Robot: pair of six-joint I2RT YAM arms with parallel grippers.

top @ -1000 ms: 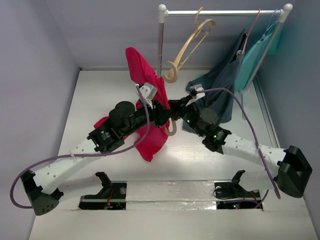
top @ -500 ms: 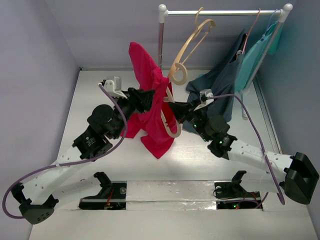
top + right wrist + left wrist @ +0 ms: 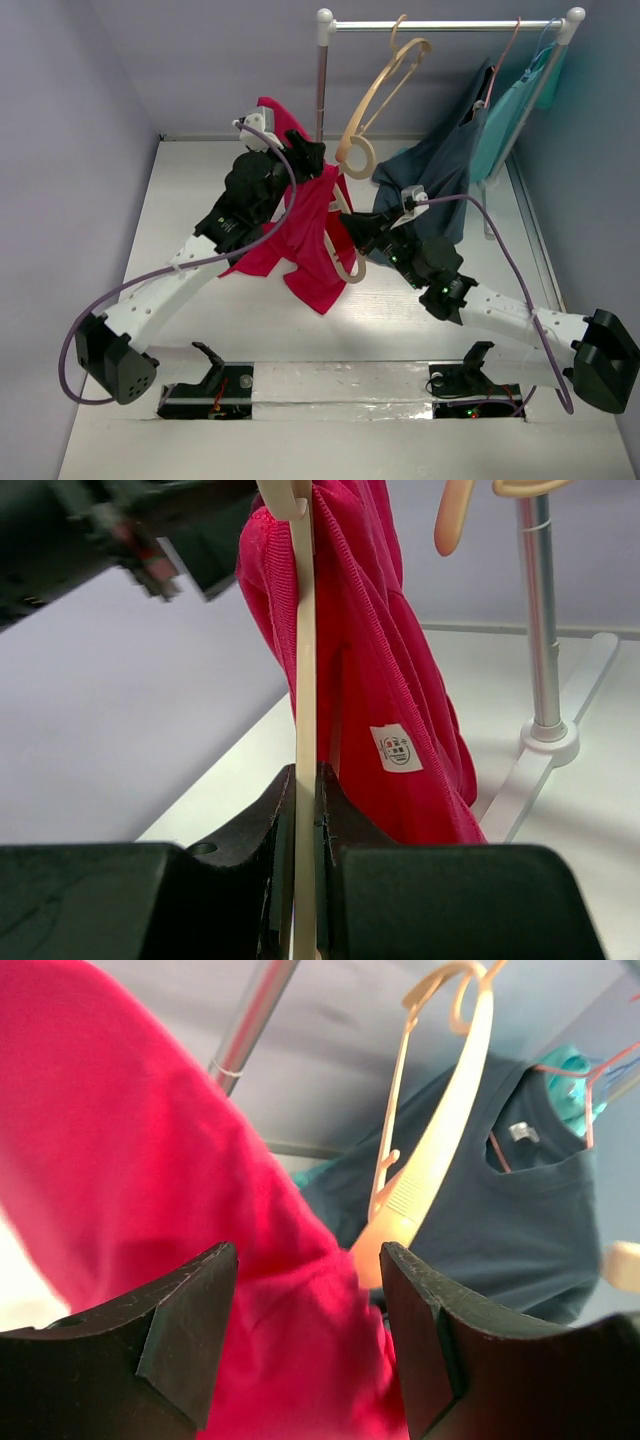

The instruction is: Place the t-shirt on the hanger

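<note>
Crimson t-shirt [image 3: 310, 250]: hung in a bunched drape at the middle of the top frame, lifted off the surface [image 3: 380, 325], with its peak at upper centre-left and its hem trailing low.
Wooden hanger [image 3: 303, 630]: stood on end in my right wrist view, a thin pale bar. Red cloth lay over its upper end and down its right side, and a care label [image 3: 396, 748] showed on the cloth.
Right claw [image 3: 304, 780]: clamped tight on the hanger's bar.
Left claw [image 3: 305, 1255]: its fingers stood well apart with red cloth filling the gap, and I could not tell that they pinched any of it.
Done so far: as I judged it, one end of the hanger was already inside or under the shirt.
Left to do: the hanger's other arm lay bare at the shirt's lower right edge in the top frame. I could not see the hook through the neck, so the shirt wanted spreading over both shoulders.
Rail [image 3: 450, 25]: a twin hanger [image 3: 385, 85] and a navy garment [image 3: 445, 180] hung there, upper right.
</note>
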